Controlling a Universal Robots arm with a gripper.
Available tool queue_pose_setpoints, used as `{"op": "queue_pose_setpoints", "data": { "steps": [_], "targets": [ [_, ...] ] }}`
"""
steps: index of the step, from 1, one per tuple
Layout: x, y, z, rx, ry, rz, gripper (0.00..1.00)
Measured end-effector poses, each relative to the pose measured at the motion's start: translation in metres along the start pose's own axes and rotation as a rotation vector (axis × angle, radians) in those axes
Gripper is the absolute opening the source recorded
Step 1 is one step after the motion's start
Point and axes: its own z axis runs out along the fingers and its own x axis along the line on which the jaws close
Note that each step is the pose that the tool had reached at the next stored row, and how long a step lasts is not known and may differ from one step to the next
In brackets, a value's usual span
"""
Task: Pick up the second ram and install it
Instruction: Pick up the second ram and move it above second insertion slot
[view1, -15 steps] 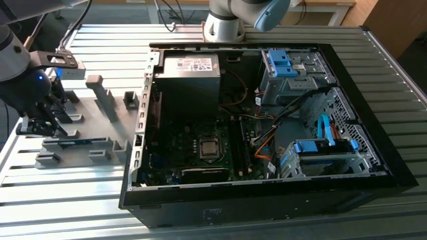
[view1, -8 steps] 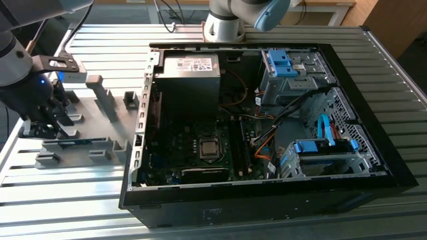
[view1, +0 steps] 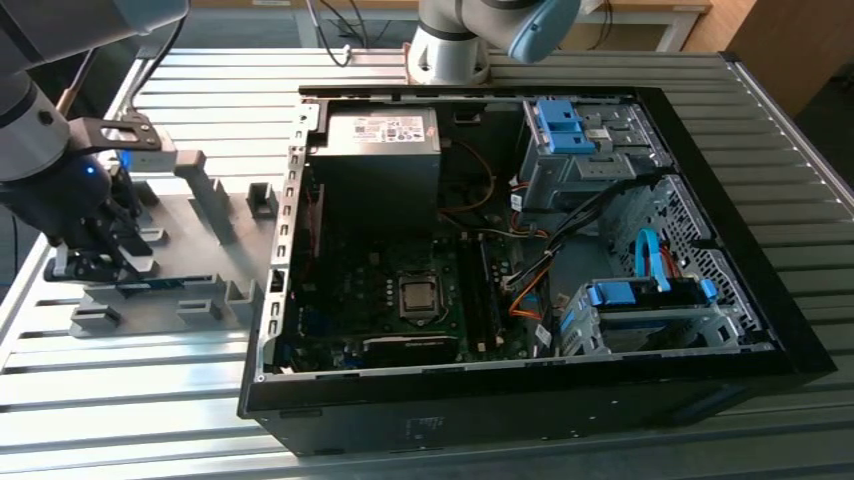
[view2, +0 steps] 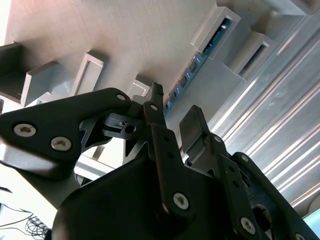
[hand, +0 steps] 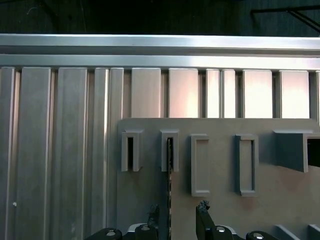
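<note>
We see a slatted metal counter (view1: 134, 400) carrying the grey fixture plate (hand: 280, 200). Claw (hand: 177, 214) hangs released astride the second ram (hand: 169, 165), which stands in that plate.

A grey fixture plate (hand: 220, 215) lies directly under the pincer (hand: 177, 209); raised rectangular slot holders (hand: 200, 165) stand on it just beyond the fingertips and to either side. The plate rests on a ribbed aluminium table (view1: 134, 400), which extends past the pincer on all sides. An open black computer case (view1: 534, 400) lies on the same table, beside the plate and toward the exterior view's right of the pincer. Inside it, nearest the pincer, are a power-supply box (view1: 380, 150) and a motherboard (view1: 360, 290) with a processor socket (view1: 419, 295). Farthest from the pincer are blue drive-bay clips (view1: 561, 125), orange cables (view1: 521, 300) and a blue cable (view1: 650, 260)
</note>
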Motion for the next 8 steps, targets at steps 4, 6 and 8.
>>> {"op": "queue_pose_setpoints", "data": {
  "steps": [4, 6, 8],
  "targets": [
    [0.001, 0.0, 0.0022, 0.0021, 0.0, 0.0, 0.41],
    [0.0015, 0.0, 0.0024, 0.0021, 0.0, 0.0, 0.41],
    [0.0015, 0.0, 0.0024, 0.002, 0.0001, 0.0, 0.41]
  ]
}}
